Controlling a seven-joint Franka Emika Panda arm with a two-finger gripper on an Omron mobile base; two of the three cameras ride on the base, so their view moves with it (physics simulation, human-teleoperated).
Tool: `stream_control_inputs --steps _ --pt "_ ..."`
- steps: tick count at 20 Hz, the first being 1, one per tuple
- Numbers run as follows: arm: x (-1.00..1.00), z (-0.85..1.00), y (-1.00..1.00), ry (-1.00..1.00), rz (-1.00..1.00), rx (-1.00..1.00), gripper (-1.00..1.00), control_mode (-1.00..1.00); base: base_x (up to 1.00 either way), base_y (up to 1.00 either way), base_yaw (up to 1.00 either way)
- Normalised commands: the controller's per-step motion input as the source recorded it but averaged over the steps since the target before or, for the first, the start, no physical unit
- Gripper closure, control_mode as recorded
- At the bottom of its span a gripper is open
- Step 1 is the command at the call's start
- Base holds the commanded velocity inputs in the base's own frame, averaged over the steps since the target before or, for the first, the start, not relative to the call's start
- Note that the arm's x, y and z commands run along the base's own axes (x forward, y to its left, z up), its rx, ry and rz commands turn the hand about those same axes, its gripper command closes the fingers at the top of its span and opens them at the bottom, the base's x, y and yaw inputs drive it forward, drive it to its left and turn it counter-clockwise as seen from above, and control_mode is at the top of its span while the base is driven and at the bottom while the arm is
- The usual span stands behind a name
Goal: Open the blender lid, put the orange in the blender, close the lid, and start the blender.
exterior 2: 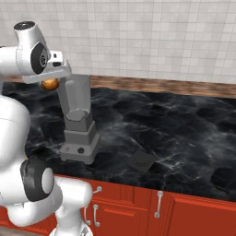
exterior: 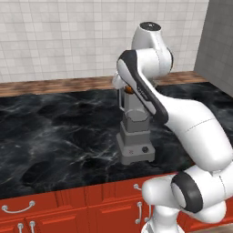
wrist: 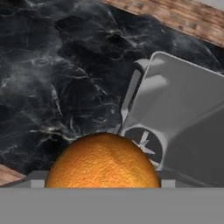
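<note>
— Carrying the orange (wrist: 102, 161) over the open jar is the step in hand, I'd judge. The claw (exterior 2: 50, 83) is pinching it, high beside the top of the blender (exterior 2: 77, 120); its fingertips themselves show on either side of the fruit in the hand view.

— So how should it be done well?

— Centre first, release second. In the hand view the jar mouth sits up and to the right of the orange, with the blades visible at the bottom of the jar. The fruit is not yet over the middle of the opening; it hangs by the jar's near rim, on the handle side. I'd slide it further over the mouth, keep it level, and only then spread the fingers, so it drops clean and doesn't clip the rim and roll off across the bench (exterior 2: 184, 124).

— And the blender lid?

— The blender lid (exterior 2: 141, 161) is off, lying flat on the bench, to the right of the blender base in the right base view, well apart from the claw. It is within reach for closing afterwards.

— Anything in the way?

— Nothing I can see between the orange and the opening.
</note>
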Motion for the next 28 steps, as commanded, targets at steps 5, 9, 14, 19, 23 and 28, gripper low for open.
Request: stream_control_inputs --steps 5,9,14,19,23,28 --pt "0.74 0.14 -0.30 0.08 0.00 0.15 1.00 -1.00 0.00 0.00 0.00" --pt "-0.17 0.23 -0.50 -0.12 0.00 0.12 1.00 -1.00 0.00 0.00 0.00" --pt "-0.26 0.06 -0.36 -0.23 0.00 0.10 1.00 -1.00 0.00 0.00 0.00" --pt "0.35 -0.25 -0.01 0.00 0.00 0.02 1.00 -1.00 0.00 0.00 0.00" --pt "0.58 -0.48 0.00 0.03 0.00 0.00 1.00 -1.00 0.00 0.00 0.00" --pt "0.40 -0.63 0.00 0.08 0.00 0.00 1.00 -1.00 0.00 0.00 0.00"
